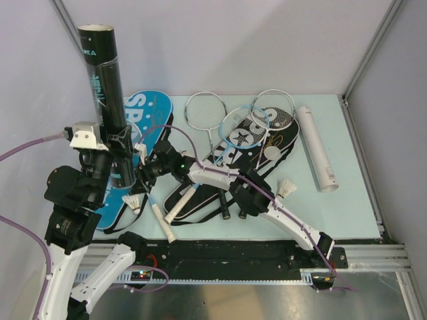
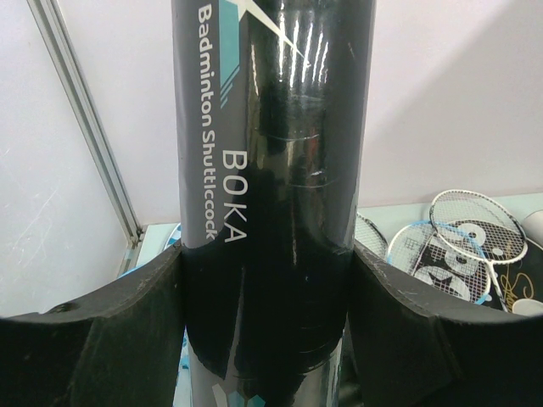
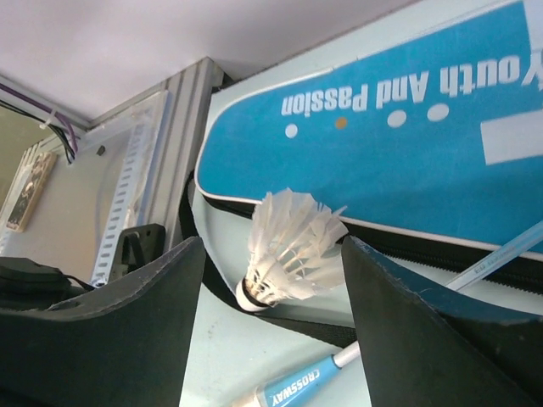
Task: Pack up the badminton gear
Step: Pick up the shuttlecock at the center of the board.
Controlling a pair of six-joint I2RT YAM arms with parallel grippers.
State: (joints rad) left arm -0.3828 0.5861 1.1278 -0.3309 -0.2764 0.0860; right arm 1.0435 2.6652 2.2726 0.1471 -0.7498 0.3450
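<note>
The left tool pinches a black shuttle tube upright above the tabletop's left side, open mouth up, contents unseen. The right tool is spread, with a white shuttlecock lying untouched between its fingers, beside the blue racket bag. A white tube lies near the right edge.

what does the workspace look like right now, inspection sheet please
surface: pale table top
job's things: black tube held upright; white tube lying flat; rackets over black bag; shuttlecock at edge of blue bag
clutter: nothing seen
grippers: left gripper fingers clamp black tube; right gripper fingers open either side of shuttlecock
cables: purple cable loops at left
surroundings: white walls, metal frame
</note>
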